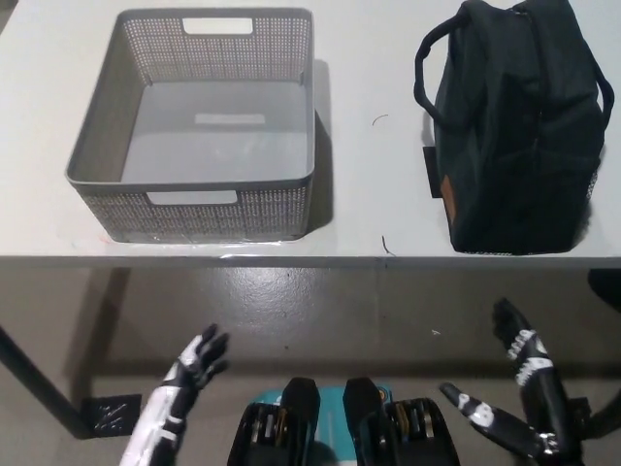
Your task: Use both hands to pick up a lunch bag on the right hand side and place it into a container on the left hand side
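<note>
- Low at the left, the left hand hangs below the table edge, fingers spread, holding nothing.
- Next, the grey container sits empty on the table's left, open top ready to receive.
- Further right, the black lunch bag lies untouched, well apart from the container.
- Lowest right, the right hand waits with fingers splayed, empty.

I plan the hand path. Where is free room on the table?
Bare table lies between the grey basket and the black lunch bag. The basket interior holds nothing. The bag reaches nearly to the table's front edge, so it is tight there.
</note>
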`<state>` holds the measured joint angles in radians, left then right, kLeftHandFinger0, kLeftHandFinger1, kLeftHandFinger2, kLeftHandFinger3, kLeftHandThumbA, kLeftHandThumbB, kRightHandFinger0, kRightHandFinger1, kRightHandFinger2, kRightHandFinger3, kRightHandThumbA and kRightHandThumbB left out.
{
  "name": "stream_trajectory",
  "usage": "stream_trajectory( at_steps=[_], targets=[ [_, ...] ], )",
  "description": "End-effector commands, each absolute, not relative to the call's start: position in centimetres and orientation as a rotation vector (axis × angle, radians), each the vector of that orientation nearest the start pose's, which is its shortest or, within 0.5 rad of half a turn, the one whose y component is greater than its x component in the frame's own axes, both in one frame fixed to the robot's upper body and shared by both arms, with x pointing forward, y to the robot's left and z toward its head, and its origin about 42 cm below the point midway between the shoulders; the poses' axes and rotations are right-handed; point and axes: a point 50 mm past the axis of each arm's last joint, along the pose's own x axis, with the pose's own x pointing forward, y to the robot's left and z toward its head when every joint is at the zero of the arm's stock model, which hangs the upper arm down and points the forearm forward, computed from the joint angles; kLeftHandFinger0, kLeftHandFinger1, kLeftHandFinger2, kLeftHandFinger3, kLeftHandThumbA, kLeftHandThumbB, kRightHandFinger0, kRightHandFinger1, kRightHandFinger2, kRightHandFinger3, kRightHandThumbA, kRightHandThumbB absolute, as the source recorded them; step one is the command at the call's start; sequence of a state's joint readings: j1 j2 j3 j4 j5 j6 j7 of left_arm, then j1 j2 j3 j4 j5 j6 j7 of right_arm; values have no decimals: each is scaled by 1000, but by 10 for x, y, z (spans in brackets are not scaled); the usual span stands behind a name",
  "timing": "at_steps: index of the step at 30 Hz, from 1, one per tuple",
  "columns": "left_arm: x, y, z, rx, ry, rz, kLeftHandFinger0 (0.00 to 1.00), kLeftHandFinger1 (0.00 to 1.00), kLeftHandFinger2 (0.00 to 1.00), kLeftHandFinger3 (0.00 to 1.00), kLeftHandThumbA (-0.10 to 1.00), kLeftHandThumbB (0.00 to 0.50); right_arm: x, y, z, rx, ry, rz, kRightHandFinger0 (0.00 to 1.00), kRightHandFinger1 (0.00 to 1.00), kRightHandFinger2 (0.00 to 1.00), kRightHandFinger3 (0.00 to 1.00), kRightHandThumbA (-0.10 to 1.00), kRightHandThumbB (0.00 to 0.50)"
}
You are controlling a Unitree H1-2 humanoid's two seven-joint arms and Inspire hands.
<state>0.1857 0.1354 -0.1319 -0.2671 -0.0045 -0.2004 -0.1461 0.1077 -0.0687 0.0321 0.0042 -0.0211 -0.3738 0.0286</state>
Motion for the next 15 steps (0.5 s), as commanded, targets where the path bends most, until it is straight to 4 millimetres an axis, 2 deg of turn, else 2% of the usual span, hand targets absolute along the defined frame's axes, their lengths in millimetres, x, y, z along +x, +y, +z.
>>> stream_trajectory(
  at_steps=[1,2,3,5,9,11,15],
  targets=[
    [217,195,164,145,-408,-391,1000,1000,1000,1000,1000,34,235,-243,121,-113,-410,22,1000,1000,1000,1000,1000,146],
    [218,187,172,150,-412,-429,1000,1000,1000,1000,1000,96,232,-250,130,-126,-421,4,1000,1000,1000,1000,1000,164],
    [221,175,181,141,-420,-470,1000,1000,1000,1000,1000,192,229,-258,138,-139,-445,-21,1000,1000,1000,1000,1000,172],
    [225,163,192,147,-444,-501,1000,1000,1000,1000,1000,228,227,-266,148,-137,-465,-50,1000,1000,1000,1000,1000,179],
    [242,138,222,147,-557,-562,1000,1000,1000,1000,1000,229,229,-282,169,-118,-535,-105,1000,1000,1000,1000,1000,167],
    [252,130,238,144,-587,-585,1000,1000,1000,1000,1000,239,231,-288,178,-106,-555,-132,1000,1000,1000,1000,1000,195],
    [275,112,271,153,-656,-591,1000,1000,1000,1000,1000,279,239,-304,192,-98,-598,-179,1000,1000,1000,1000,1000,174]
  ],
)
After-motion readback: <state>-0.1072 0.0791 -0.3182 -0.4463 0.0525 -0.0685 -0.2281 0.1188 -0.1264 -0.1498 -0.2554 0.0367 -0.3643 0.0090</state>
